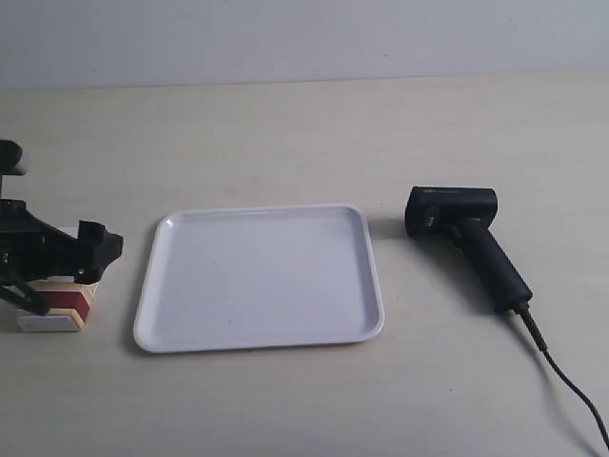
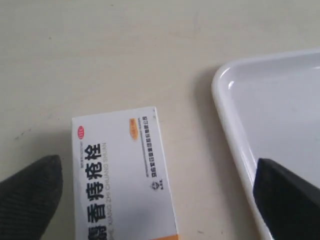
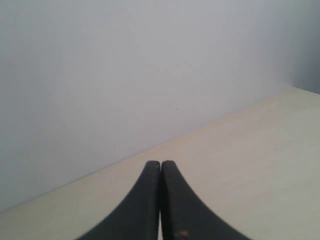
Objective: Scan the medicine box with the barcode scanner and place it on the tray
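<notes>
The medicine box lies flat on the table at the exterior view's left, its dark red band showing. Over it hangs my left gripper, open. In the left wrist view the white carton with black lettering lies between the two wide-apart fingertips, untouched. The white tray sits mid-table; its rim is beside the box. The black barcode scanner lies on the table to the tray's right, cable trailing toward the front. My right gripper is shut on nothing, above bare table and away from the scanner.
A pale wall runs along the table's far edge. The right wrist view shows only beige tabletop and that wall. A narrow strip of table separates the carton from the tray.
</notes>
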Controlling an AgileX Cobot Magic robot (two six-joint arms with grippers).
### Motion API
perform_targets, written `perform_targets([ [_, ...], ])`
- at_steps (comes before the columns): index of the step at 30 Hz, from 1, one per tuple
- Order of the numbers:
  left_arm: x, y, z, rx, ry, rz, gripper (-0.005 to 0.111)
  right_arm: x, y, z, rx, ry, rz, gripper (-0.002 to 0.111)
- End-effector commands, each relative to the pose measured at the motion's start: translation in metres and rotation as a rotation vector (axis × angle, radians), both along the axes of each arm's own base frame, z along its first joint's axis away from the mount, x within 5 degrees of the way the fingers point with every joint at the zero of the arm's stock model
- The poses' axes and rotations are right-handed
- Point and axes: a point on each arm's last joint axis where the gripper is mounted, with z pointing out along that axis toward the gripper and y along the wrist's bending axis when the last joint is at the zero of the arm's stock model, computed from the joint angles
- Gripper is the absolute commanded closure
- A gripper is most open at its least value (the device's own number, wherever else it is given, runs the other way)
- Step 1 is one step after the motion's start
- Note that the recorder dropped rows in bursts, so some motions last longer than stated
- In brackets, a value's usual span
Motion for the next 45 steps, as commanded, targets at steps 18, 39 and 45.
perform_targets([
  [18,0.027,0.004,-0.050,0.057,-0.009,-0.056,0.002,0.000,0.000,0.002,-0.014,0.000,-0.004,0.108],
  [39,0.042,-0.095,0.047,0.063,-0.240,-1.016,0.107,0.129,0.062,-0.007,-0.281,0.613,0.331,0.093],
  [45,0.050,-0.109,0.039,-0.012,-0.229,-1.163,0.107,0.190,0.102,-0.064,-0.455,0.843,0.458,0.025],
])
